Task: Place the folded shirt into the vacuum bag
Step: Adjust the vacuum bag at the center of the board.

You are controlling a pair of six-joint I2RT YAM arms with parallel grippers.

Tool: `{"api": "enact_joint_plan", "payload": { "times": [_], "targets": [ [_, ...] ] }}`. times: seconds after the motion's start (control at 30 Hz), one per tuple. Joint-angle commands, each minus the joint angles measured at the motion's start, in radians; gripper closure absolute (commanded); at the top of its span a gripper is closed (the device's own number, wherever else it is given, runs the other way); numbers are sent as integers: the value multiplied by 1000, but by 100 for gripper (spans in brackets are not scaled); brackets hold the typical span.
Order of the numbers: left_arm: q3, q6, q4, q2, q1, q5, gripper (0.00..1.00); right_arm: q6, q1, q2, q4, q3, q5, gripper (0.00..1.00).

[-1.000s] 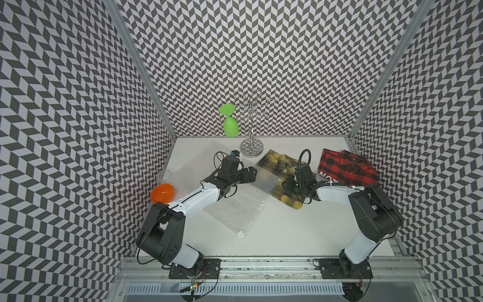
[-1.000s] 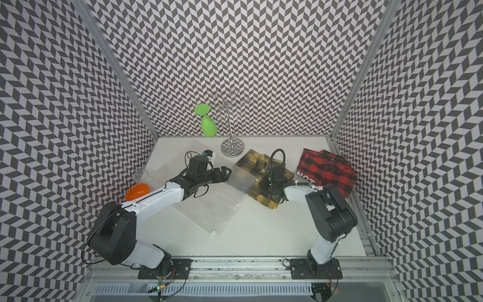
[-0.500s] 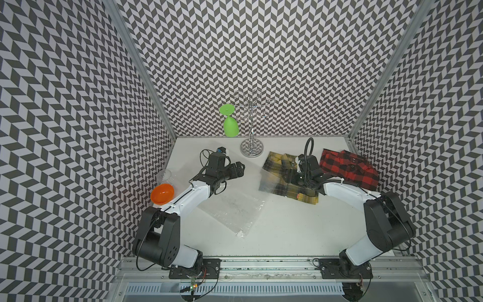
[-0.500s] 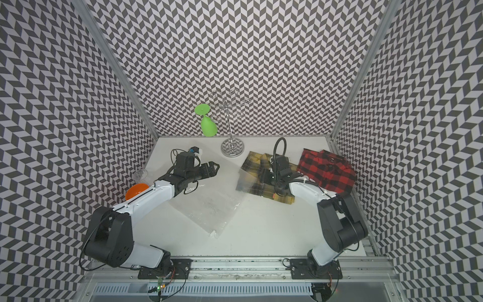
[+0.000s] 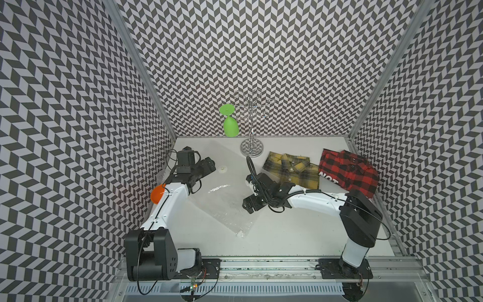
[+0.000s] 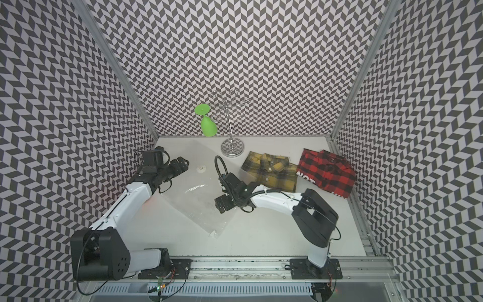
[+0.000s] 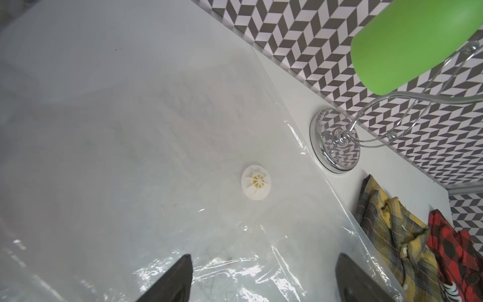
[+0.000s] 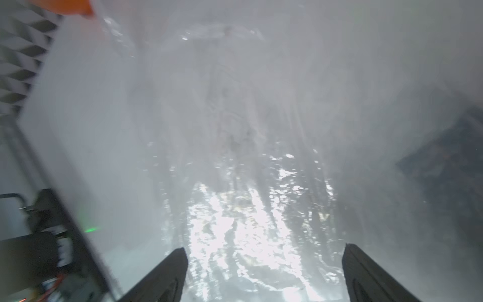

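The vacuum bag lies flat and crinkled on the white table, its round white valve facing up. A yellow plaid folded shirt rests outside the bag, against its right edge. My left gripper hovers open at the bag's far left, short of the valve, with nothing between its fingers. My right gripper hangs open over the bag's right side, in front of the yellow shirt, with only shiny plastic below it.
A red plaid folded shirt lies at the right wall. A chrome glass rack stands at the back with a green glass hanging upside down. An orange bowl sits by the left wall.
My right gripper opened, left the yellow shirt and swung left and forward over the bag. The shirt ended up slightly further back and right. My left gripper drew back to the left.
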Motion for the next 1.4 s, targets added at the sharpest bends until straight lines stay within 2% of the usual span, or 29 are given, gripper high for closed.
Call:
{"api": "enact_joint_plan", "payload": {
  "times": [0.0, 0.13, 0.3, 0.4, 0.53, 0.73, 0.97, 1.17, 1.27, 1.37],
  "targets": [
    [-52, -26, -96, -78, -2, 39, 14, -5, -107, -15, -40, 46, 123, 6],
    [-156, -113, -166, -150, -3, 51, 10, 24, -230, -6, -24, 69, 130, 6],
    [-269, -210, -236, -216, -13, 12, 0, 29, -333, 103, -46, 205, 126, 6],
    [-316, -259, -255, -241, -37, 9, 0, 29, -335, 191, -74, 295, 126, 6],
    [-362, -286, -238, -249, -69, -7, 0, 29, -335, 232, -43, 303, 126, 6],
    [-438, -297, -127, -200, -78, 48, 2, 29, -325, 233, -31, 288, 126, 6],
    [-475, -272, -12, -178, -83, 61, 9, 29, -317, 232, -18, 240, 126, 6],
    [-455, -229, 80, -177, -53, 119, 36, 29, -311, 212, -6, 177, 126, 6],
    [-427, -198, 99, -178, -39, 142, 42, 29, -311, 195, -2, 142, 126, 6],
    [-371, -170, 87, -183, -39, 168, 43, 29, -305, 175, 5, 102, 126, 6]
  ]
}}
